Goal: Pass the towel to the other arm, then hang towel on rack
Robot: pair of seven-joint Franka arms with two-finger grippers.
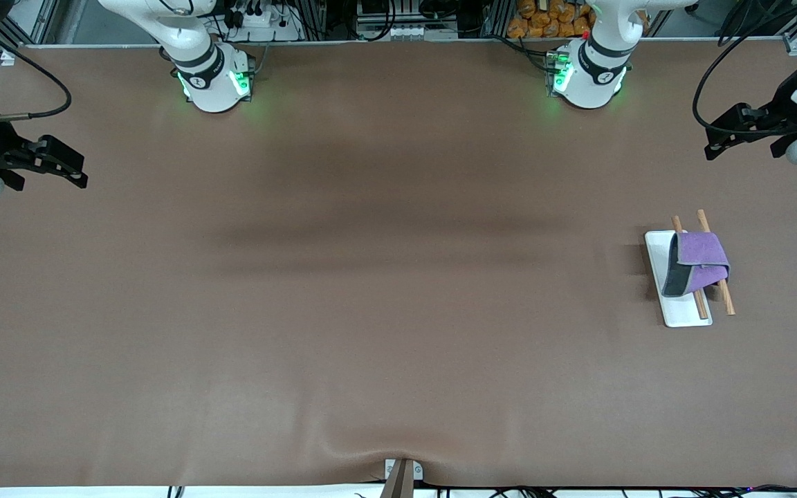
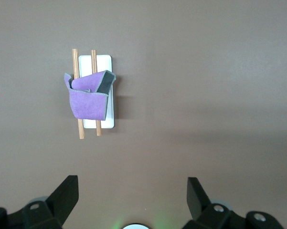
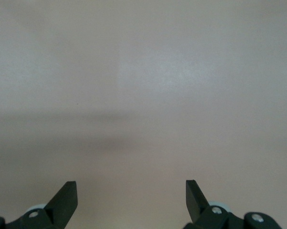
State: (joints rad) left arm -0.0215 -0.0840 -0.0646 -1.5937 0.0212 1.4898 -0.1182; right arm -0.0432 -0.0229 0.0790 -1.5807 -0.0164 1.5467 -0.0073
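Note:
The towel point(image 1: 697, 264), purple with a dark grey underside showing, hangs draped over the two brown rods of the rack point(image 1: 679, 315), which has a white tray base, at the left arm's end of the table. It also shows in the left wrist view point(image 2: 88, 98) on the rack point(image 2: 110, 62). My left gripper point(image 1: 724, 138) is open and empty, up in the air apart from the rack, at the table's edge on the left arm's end; its wrist view shows it too point(image 2: 132, 191). My right gripper point(image 1: 70, 169) is open and empty at the right arm's end, over bare table point(image 3: 131, 191).
The brown table cover point(image 1: 385, 277) spreads wide between the two arms. The arm bases point(image 1: 215, 79) point(image 1: 589, 76) stand along the table's edge farthest from the front camera. A small clamp point(image 1: 402, 474) sits at the edge nearest the camera.

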